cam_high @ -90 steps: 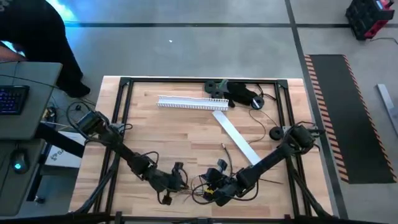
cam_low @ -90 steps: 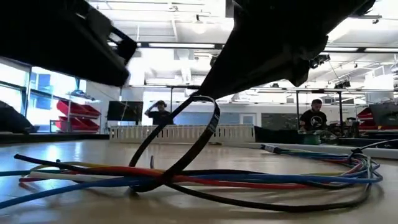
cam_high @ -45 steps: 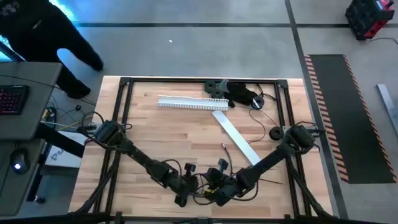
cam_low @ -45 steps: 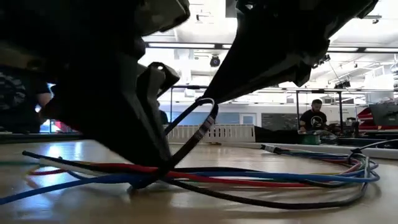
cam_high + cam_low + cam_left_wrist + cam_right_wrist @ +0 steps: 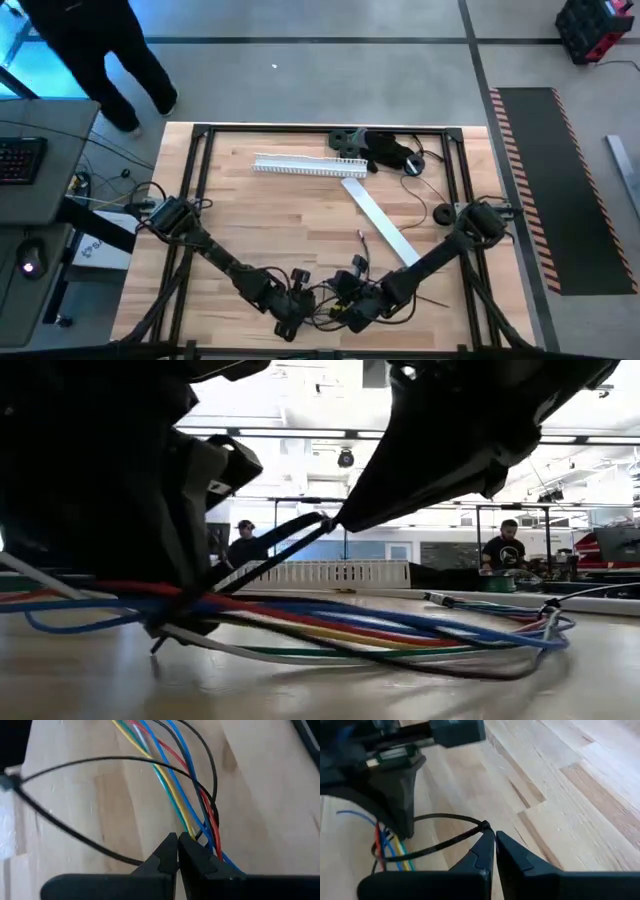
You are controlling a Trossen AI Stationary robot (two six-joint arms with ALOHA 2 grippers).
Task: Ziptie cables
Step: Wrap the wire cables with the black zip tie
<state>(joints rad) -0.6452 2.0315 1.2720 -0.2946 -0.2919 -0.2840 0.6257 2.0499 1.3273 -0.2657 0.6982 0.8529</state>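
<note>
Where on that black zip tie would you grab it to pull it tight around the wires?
Probably by its free tail beside the head, where the right gripper is already shut on the zip tie. The loop sits slack around the cables, so coming from the side away from them and pulling outward should close it.

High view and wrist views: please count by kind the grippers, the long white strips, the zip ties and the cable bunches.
Grippers: 2 (left gripper shut on the cables, right gripper shut on the zip tie, tips close together)
Long white strips: 2 (slotted strip, flat strip)
Zip ties: 1
Cable bunches: 1
Total: 6
</note>
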